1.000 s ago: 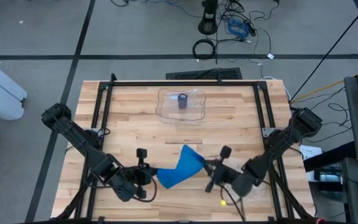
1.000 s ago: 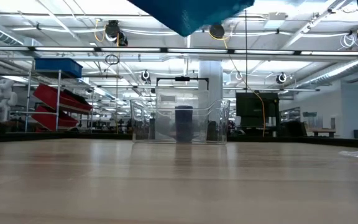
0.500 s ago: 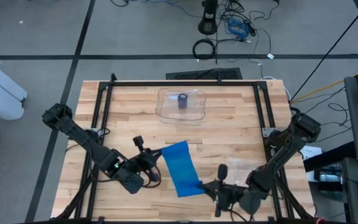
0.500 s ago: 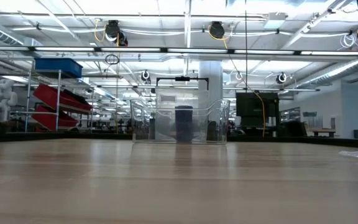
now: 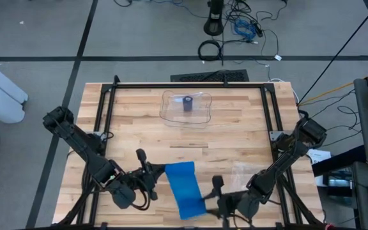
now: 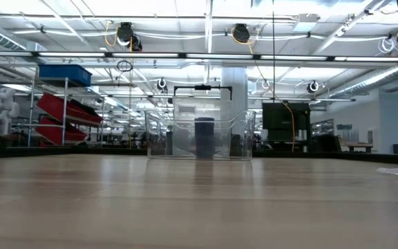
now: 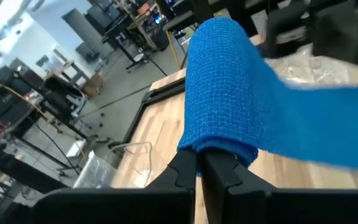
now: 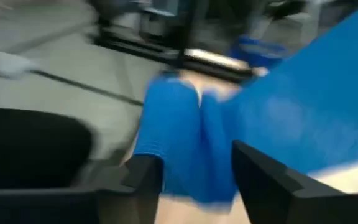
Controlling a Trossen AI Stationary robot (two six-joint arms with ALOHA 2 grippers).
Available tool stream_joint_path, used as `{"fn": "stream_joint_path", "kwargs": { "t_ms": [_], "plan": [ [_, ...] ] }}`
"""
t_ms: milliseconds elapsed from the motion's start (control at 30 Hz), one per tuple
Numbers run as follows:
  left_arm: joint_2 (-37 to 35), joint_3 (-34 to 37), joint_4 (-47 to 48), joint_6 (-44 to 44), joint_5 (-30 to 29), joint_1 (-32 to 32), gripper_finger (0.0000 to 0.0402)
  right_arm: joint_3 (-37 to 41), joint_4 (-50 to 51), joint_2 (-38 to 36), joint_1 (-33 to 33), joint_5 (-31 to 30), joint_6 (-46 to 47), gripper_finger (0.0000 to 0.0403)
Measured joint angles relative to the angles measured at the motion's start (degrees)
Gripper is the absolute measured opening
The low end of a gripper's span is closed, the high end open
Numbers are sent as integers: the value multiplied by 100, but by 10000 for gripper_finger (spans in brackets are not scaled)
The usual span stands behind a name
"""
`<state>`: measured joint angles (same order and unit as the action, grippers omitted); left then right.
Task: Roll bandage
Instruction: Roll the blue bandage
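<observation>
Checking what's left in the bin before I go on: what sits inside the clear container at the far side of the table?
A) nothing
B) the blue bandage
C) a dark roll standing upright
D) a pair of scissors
C: the high view shows a dark roll standing upright inside the clear container, apart from the blue bandage held near the front edge.

Right wrist view blurred throughout

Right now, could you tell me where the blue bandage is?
In the high view, the blue bandage stretches over the table's near edge, between the left gripper and the right gripper.
</observation>
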<state>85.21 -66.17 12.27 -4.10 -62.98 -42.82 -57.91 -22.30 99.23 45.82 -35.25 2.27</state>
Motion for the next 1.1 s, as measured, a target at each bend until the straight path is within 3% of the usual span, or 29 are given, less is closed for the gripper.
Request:
{"fn": "stream_joint_path", "kwargs": {
  "t_ms": [167, 333, 500, 633, 867, 1100],
  "plan": [
    [0, 0, -213, -286, -30, -7, 6, 0, 716, -26, 6, 392, 1121, 204],
    [0, 0, -235, -431, -28, -7, 6, 2, 2395, 143, 3, 401, 2633, 202],
    [0, 0, -238, -584, 230, -5, 6, 4, 3397, 176, -14, 322, 3209, 192],
    [0, 0, -251, -563, 429, 32, 6, 4, 2987, 169, -9, -477, 2885, 184],
    [0, 0, -500, -500, 427, 36, 6, 3, 1171, 168, -132, -1843, 2335, 186],
    [0, 2, -592, -522, 429, 30, 6, 4, 638, 643, -310, -1866, 2150, 186]
  ]
}}
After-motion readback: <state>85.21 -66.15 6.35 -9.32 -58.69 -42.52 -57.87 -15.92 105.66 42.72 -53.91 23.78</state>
